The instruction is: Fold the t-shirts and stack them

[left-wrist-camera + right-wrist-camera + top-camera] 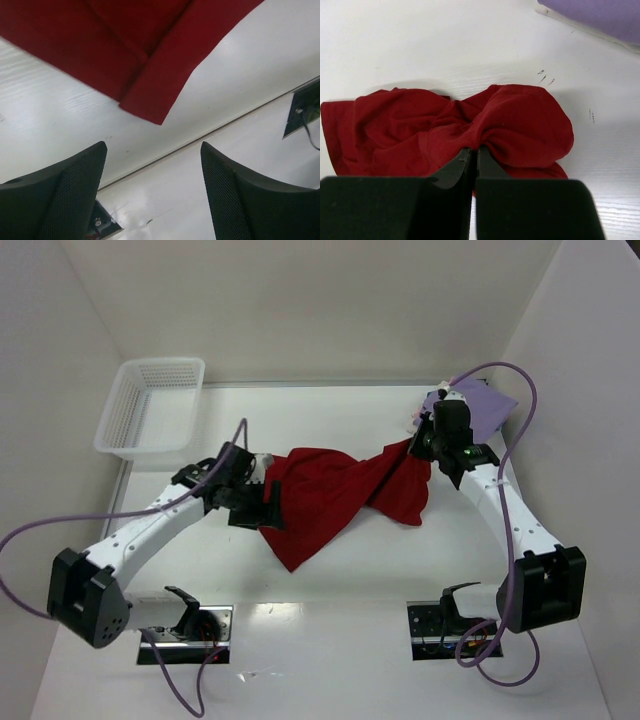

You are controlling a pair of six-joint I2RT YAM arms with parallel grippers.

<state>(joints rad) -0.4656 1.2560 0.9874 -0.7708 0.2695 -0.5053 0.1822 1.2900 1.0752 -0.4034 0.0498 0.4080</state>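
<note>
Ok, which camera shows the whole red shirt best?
Top external: the dark red t-shirt shows almost whole, end to end. Right wrist shows only a bunched end in the right gripper; left wrist only a corner.

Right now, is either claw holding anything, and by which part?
Right claw is shut on the dark red t-shirt, pinching a bunched fold at its end on the robot's right. Left claw is open, holding nothing.
</note>
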